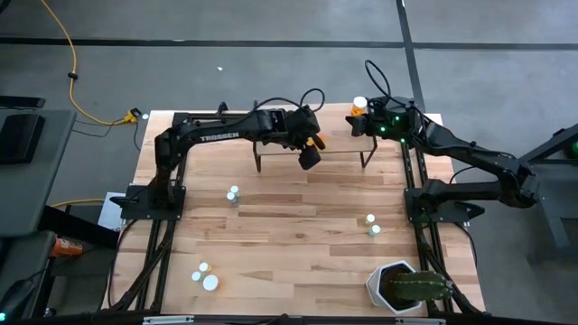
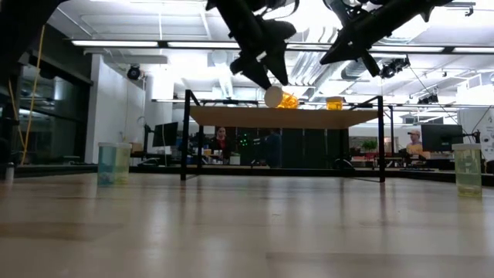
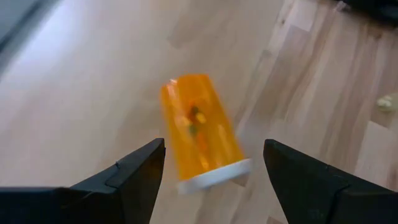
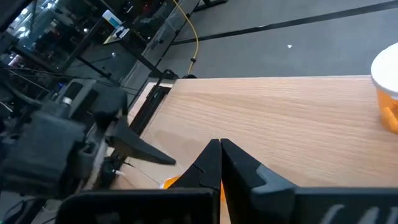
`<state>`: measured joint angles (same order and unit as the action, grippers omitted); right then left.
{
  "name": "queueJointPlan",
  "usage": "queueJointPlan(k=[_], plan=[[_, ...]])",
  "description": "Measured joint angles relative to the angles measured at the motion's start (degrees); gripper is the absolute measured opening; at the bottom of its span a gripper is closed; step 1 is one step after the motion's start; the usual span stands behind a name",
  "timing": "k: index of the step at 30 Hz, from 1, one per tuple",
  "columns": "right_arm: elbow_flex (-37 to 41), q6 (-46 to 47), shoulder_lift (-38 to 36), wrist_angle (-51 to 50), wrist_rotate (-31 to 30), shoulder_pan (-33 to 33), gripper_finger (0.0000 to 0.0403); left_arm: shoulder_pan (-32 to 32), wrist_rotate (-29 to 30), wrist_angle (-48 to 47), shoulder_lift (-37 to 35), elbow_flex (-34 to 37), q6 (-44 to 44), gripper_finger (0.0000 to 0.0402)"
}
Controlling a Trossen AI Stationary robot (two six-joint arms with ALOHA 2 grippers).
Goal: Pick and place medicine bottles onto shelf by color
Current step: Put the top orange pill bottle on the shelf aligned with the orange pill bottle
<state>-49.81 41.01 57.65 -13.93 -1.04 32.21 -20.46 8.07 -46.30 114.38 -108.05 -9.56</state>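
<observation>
That orange bottle (image 3: 200, 129) between the open left jaws looks like glossy see-through plastic with a matt white cap. Under them, the shelf (image 3: 93, 87) is smooth pale wood. The fingers (image 3: 134, 177) are matt black plastic.

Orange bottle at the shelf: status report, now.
Left gripper open, orange bottle tilted between its fingers, over the shelf. Right gripper shut above the shelf. Second orange bottle upright on the shelf. Nothing in the way.
</observation>
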Motion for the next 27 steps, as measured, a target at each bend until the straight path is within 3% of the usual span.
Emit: queueJointPlan(k=[17, 27], plan=[[0.03, 0.03, 0.02, -0.14, 0.0, 0.0, 0.0, -0.01, 0.11, 0.54, 2.18, 0.0, 0.15, 0.0263], [0.03, 0.05, 0.04, -0.07, 0.02, 0.0, 0.0, -0.14, -0.09, 1.26, 2.13, 0.0, 0.19, 0.02]])
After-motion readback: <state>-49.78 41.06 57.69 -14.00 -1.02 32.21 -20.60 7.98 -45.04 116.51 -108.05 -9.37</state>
